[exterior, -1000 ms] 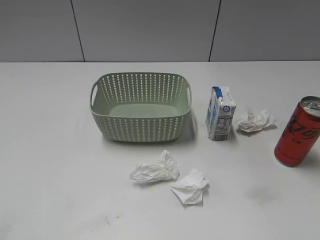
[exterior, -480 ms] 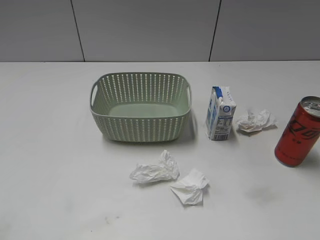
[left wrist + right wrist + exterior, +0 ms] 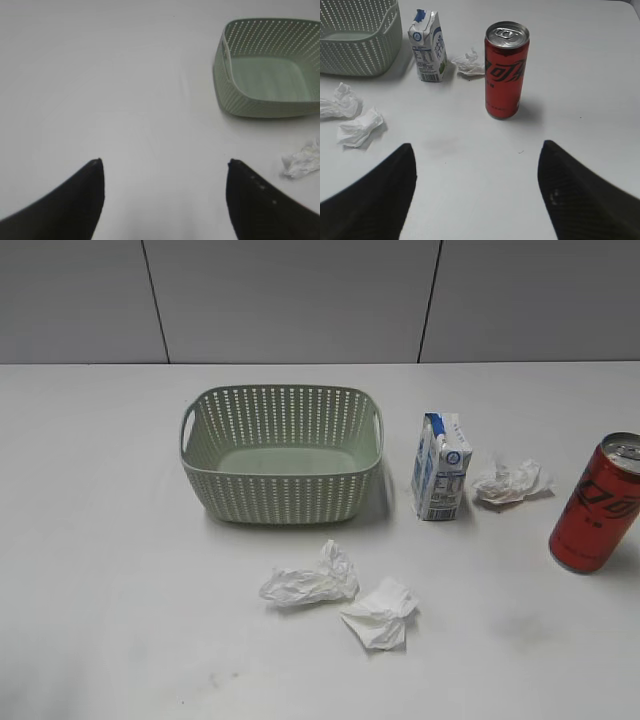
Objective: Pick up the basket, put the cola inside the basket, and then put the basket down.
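Note:
The pale sage-green basket [image 3: 282,453] stands empty on the white table, left of centre; it also shows in the left wrist view [image 3: 270,70] at upper right and in the right wrist view [image 3: 357,37] at upper left. The red cola can [image 3: 594,503] stands upright at the right edge, and in the right wrist view [image 3: 506,70] just ahead of my right gripper [image 3: 477,150], which is open and empty. My left gripper [image 3: 165,162] is open and empty over bare table, well left of the basket. Neither gripper shows in the exterior view.
A blue-and-white milk carton [image 3: 440,480] stands upright right of the basket. Crumpled tissues [image 3: 512,482] lie in front of the basket [image 3: 308,582] [image 3: 381,614] and right of the carton. A grey panelled wall [image 3: 300,300] backs the table.

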You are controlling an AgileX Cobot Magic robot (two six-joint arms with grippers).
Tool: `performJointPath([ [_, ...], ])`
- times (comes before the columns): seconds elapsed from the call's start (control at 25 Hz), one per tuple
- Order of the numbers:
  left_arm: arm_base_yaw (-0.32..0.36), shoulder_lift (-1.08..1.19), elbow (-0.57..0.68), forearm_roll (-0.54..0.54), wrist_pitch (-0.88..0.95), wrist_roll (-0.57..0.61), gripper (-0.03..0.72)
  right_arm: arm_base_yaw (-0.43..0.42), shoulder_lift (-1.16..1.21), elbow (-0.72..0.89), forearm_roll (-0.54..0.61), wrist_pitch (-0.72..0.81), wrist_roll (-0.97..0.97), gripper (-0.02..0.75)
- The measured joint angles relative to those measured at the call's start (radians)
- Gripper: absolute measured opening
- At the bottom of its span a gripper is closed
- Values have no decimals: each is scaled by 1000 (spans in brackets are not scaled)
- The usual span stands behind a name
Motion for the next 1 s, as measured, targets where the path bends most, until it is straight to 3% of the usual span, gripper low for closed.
performJointPath([
  [0.32,-64,366,-359,-5,187,5,571,0,0,0,0,0,0,585],
  [0.52,-170,574,-554,28,258,-23,569,0,0,0,0,0,1,585],
  [0.76,-319,790,-741,173,286,-145,568,0,0,0,0,0,1,585],
  [1.0,-391,986,-884,197,290,-198,567,0,0,0,0,0,1,585],
])
